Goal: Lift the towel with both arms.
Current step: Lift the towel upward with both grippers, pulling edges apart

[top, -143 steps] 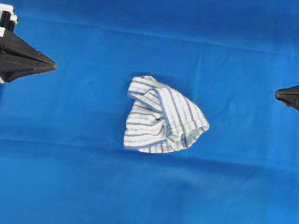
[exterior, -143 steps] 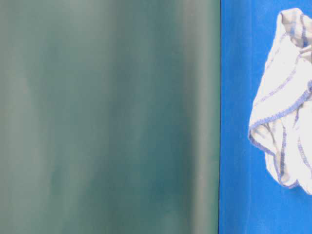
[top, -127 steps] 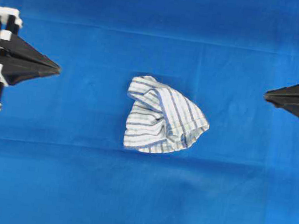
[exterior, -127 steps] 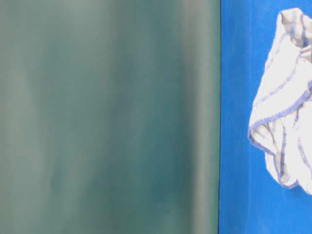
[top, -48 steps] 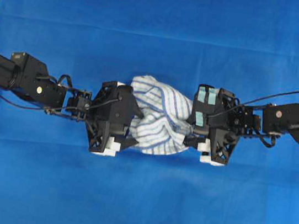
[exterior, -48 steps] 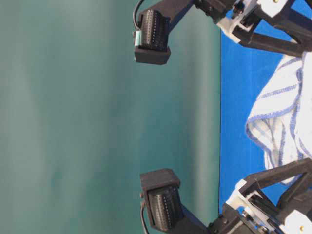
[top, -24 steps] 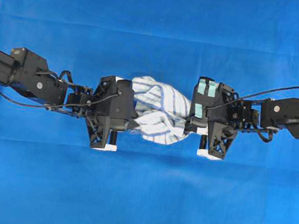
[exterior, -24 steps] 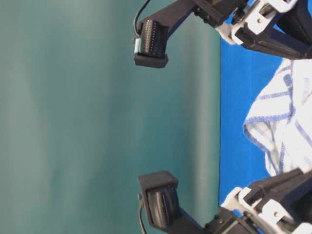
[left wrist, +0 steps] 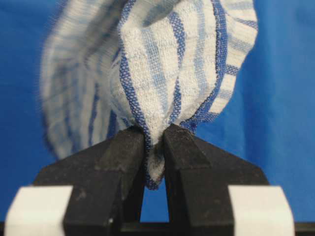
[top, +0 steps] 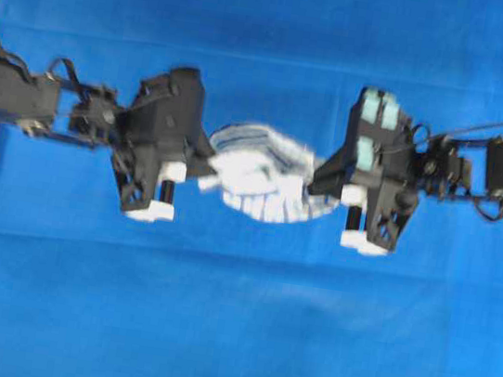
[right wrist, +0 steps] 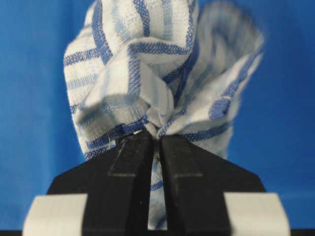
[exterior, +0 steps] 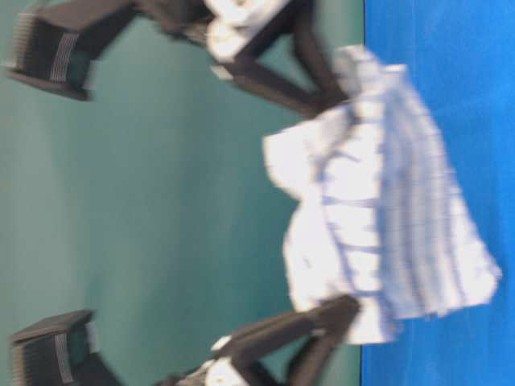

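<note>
Towel is held between the two grippers above the blue sheet that covers the worktop. In the overhead view it is seen bunched and motion-blurred at the middle, with the left gripper at its left end and the right gripper at its right end. In the left wrist view the two black fingers are clamped together on a fold of striped cloth — a blue-edged hem is pinched in the narrow slit between them, and the rest of the towel billows out beyond the tips. In the right wrist view the same is shown on the other side: the fingers are pressed together on a gathered knot of the towel, with a strip of cloth trailing down through the gap. In the table-level view, which is turned on its side, the towel is seen slung between the two pairs of dark fingers, partly in front of the green backdrop — whether any of it touches the sheet cannot be told. Pale teal tape patches are seen on the right gripper's body, and white blocks on the left one's.
</note>
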